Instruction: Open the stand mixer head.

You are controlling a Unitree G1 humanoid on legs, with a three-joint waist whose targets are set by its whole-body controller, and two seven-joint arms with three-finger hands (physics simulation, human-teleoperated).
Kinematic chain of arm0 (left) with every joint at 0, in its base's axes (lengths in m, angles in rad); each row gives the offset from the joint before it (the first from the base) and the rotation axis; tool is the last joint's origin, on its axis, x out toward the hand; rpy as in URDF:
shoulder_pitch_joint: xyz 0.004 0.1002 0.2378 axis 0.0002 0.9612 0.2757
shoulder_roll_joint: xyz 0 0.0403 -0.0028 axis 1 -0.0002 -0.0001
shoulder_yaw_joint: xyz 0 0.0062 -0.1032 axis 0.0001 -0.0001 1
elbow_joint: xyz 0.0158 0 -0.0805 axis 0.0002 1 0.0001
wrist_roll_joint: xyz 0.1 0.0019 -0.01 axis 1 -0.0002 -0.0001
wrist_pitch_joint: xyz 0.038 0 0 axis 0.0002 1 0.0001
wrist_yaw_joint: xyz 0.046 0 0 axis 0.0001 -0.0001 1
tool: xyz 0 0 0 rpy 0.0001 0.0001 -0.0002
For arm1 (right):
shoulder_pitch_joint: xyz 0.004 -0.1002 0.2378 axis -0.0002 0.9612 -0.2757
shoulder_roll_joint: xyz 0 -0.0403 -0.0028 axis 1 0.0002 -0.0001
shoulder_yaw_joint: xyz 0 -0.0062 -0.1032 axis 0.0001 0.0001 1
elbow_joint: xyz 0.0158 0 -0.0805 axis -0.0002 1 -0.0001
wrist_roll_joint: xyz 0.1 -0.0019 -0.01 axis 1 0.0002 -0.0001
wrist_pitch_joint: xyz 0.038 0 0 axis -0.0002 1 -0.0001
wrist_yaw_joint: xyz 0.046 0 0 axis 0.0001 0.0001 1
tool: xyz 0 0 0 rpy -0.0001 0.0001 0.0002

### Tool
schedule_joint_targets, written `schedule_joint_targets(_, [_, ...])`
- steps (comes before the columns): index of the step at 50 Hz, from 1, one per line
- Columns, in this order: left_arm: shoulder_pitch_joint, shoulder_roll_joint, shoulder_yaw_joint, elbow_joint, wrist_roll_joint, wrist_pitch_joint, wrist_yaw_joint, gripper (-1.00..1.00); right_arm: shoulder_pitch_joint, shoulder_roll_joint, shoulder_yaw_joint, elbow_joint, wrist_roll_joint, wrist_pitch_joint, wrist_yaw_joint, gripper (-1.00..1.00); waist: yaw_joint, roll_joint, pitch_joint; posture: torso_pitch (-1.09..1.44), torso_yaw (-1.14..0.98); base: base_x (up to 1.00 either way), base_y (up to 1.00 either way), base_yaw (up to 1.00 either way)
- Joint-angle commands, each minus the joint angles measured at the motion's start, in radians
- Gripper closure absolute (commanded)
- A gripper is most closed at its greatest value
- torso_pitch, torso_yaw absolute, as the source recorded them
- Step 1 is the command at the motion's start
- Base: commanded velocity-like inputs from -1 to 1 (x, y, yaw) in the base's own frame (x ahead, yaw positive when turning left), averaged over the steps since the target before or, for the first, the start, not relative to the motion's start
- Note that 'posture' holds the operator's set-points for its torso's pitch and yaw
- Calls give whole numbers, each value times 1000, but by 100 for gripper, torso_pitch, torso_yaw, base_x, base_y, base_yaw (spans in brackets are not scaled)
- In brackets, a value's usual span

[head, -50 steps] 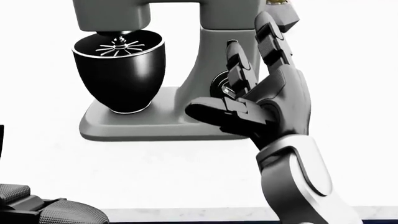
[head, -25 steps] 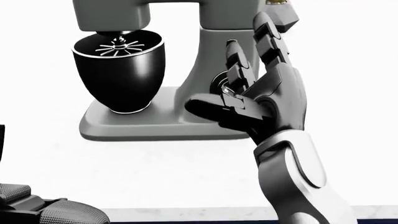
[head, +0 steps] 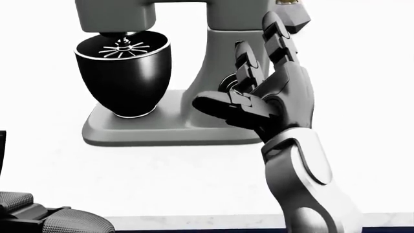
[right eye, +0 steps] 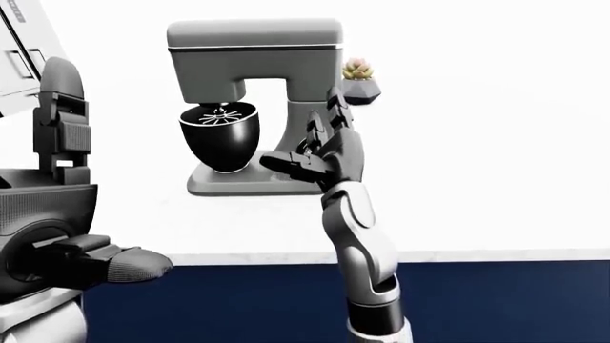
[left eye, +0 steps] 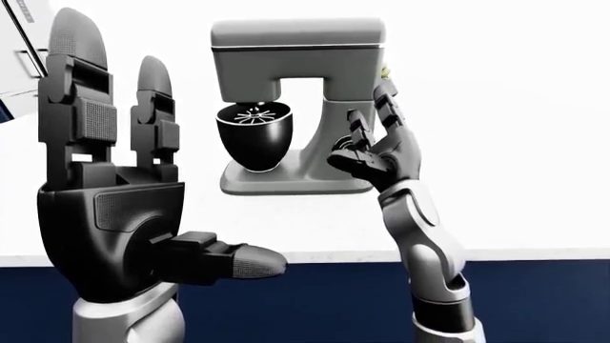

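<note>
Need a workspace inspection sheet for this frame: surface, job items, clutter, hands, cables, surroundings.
Surface: white counter, dark blue face below its edge.
Job's things: grey mixer, head down over the black bowl, whisk inside the bowl; dial on the column, partly hidden by the right hand.
Clutter: small potted plant, to the mixer's right in the right-eye view.
Grippers: right hand open, fingers spread by the mixer column, contact unclear; left hand open, raised close to the camera, holding nothing.
Cables: nothing seen.
Surroundings: white cabinet at top left of the right-eye view; the rest plain white.
</note>
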Motion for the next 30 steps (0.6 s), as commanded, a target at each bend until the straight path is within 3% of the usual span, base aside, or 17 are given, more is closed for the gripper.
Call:
schedule_joint_targets(1, [-16, 1, 5, -15, 3, -16, -4, -100, -34, -1, -2, -21, -4, -33, 15, -100, 0, 2, -5, -33, 0, 0, 0, 0])
schedule_joint_targets(30, [-17, -2, 7, -15, 4, -14, -8, -100, -69, 0, -8, 113, -42, -111, 63, -100, 0, 3, -5, -33, 0, 0, 0, 0])
